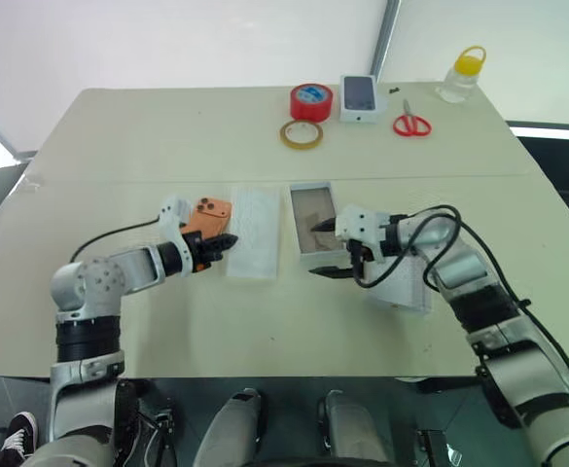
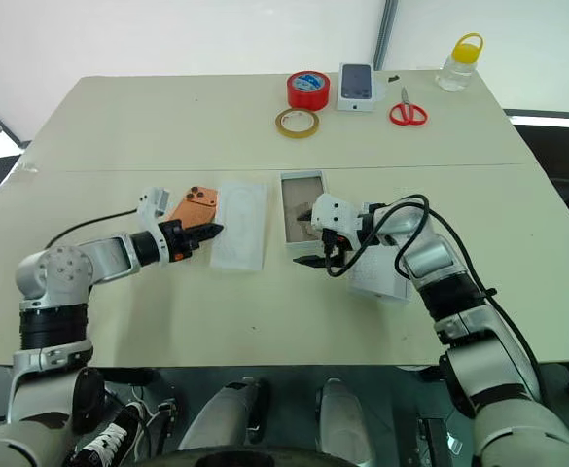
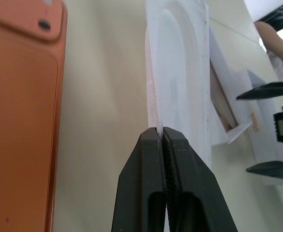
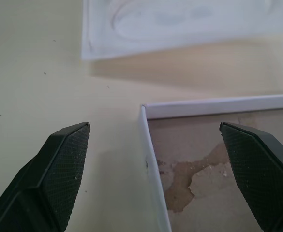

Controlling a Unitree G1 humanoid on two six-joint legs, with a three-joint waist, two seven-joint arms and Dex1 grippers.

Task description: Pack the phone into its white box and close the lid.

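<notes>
Card (image 1: 253, 233) between phone (image 1: 209, 215) and white box (image 1: 313, 224)

Orange slim phone (image 1: 209, 215): near end hidden behind left gripper (image 1: 228, 240); in left wrist view cut off by the picture's edge, lens cluster mostly out. Flat white card with oblong outline (image 3: 180, 87): far end cut off there. Shallow white cardboard tray (image 1: 406, 288): largely covered by right arm and black cable. White box with brownish floor (image 4: 218, 150): one corner in frame in right wrist view. Print on small white box (image 1: 359, 97) too small to read.
</notes>
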